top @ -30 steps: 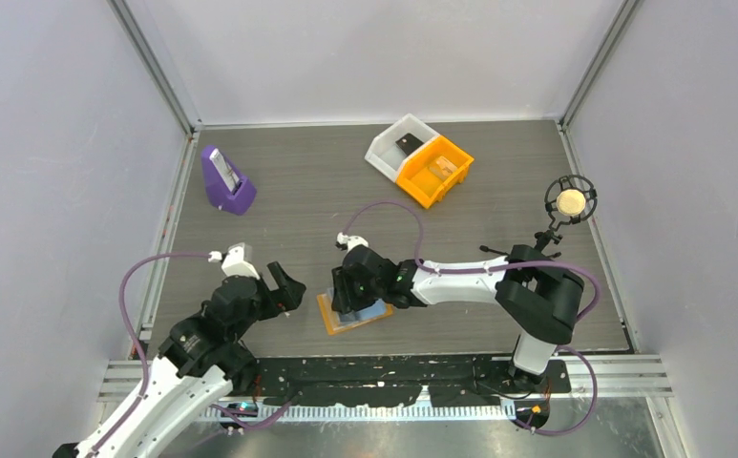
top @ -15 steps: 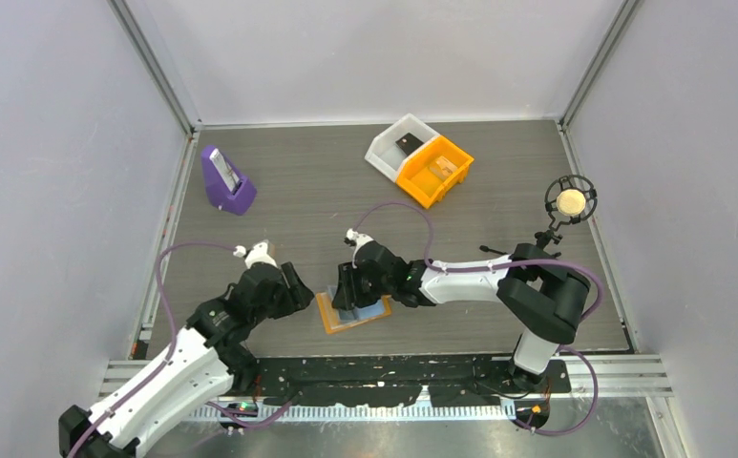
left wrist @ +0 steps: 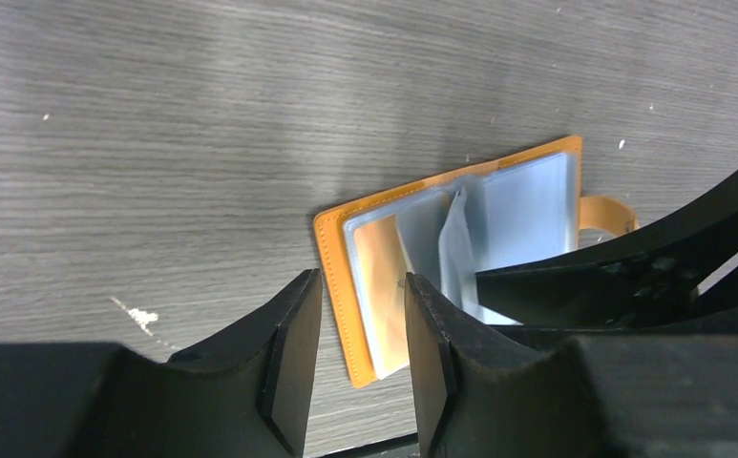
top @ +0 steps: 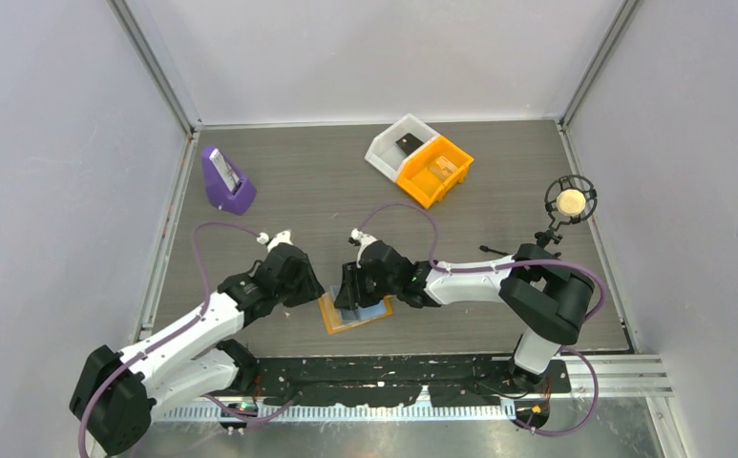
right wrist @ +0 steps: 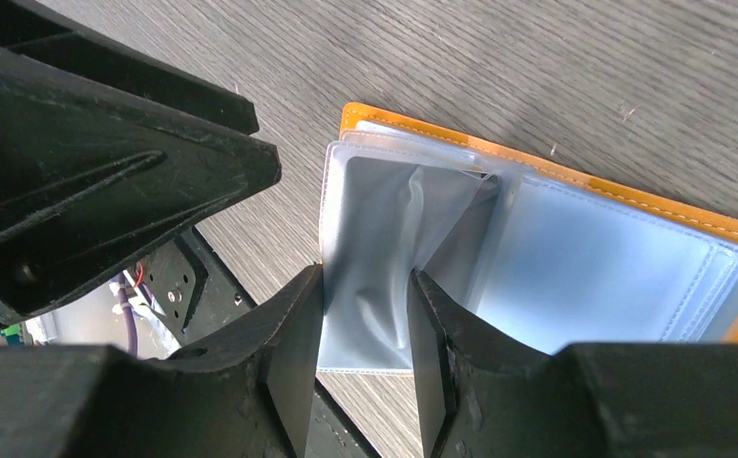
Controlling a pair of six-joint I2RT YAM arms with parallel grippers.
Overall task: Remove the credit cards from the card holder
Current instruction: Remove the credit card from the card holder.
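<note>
Card holder (left wrist: 422,248), orange, lay open on tabletop (top: 307,191), near centre, clear sleeves up, one leaf raised. Left tool (left wrist: 362,281): partly closed, fingers narrowly parted over holder's left edge. Right tool (right wrist: 365,277): released, narrowly parted over raised leaf.

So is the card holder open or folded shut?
Open: the card holder lies spread, orange cover down, light blue sleeves up, one sleeve standing between the halves.

left gripper (left wrist: 360,281), right gripper (right wrist: 365,277) crowding card holder (left wrist: 522,200)
</note>
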